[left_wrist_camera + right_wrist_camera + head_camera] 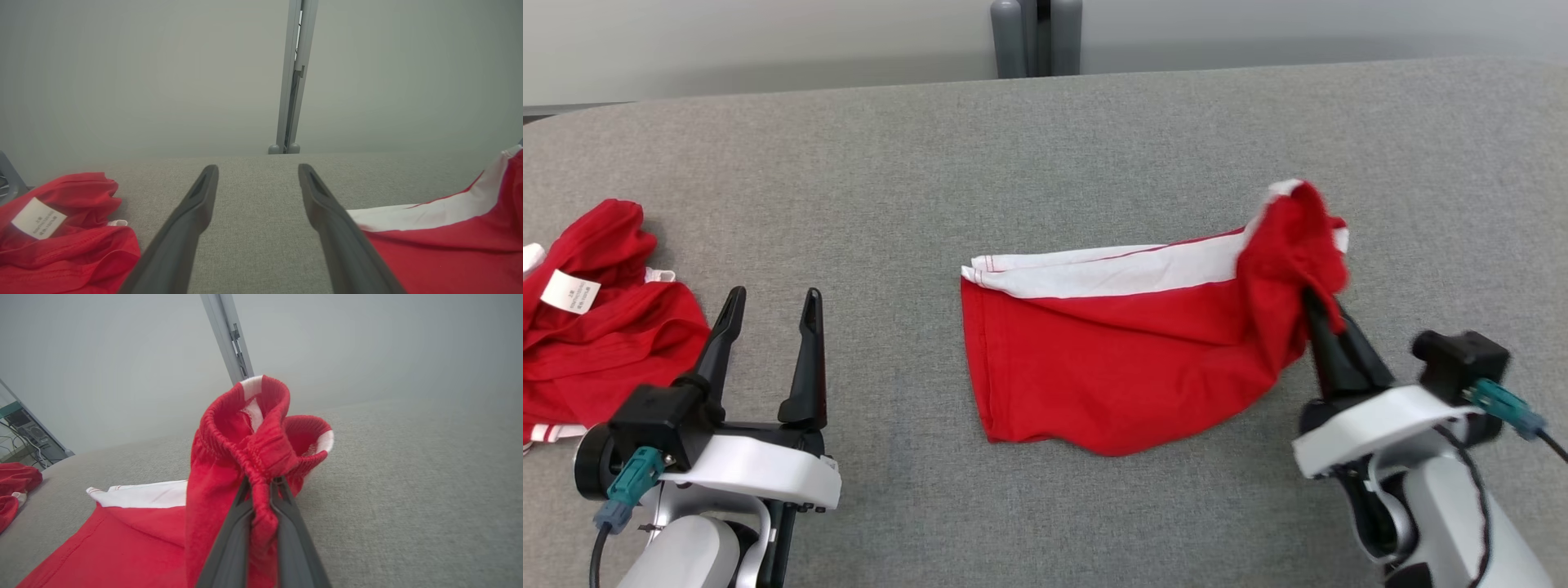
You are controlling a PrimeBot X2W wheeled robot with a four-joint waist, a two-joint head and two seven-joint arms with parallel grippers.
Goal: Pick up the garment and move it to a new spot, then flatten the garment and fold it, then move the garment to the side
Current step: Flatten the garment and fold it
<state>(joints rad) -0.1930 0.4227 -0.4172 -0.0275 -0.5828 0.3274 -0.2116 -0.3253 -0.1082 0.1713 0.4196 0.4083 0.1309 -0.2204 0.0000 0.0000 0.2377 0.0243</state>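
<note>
The garment (1119,359) is a pair of red shorts with a white side band, lying mid-table with its right end lifted. My right gripper (1319,306) is shut on the bunched elastic waistband (261,457), which rises above the fingertips. Most of the cloth (122,547) still rests on the grey surface. At the lower left my left gripper (772,306) stands open above bare table, nothing between its fingers (196,204). The garment's white band (429,212) lies just right of that gripper.
Another red garment (596,327) with a white label lies crumpled at the table's left edge, close beside my left gripper, and appears as red cloth (61,237) in the left wrist view. A grey post (1036,37) stands behind the table's far edge.
</note>
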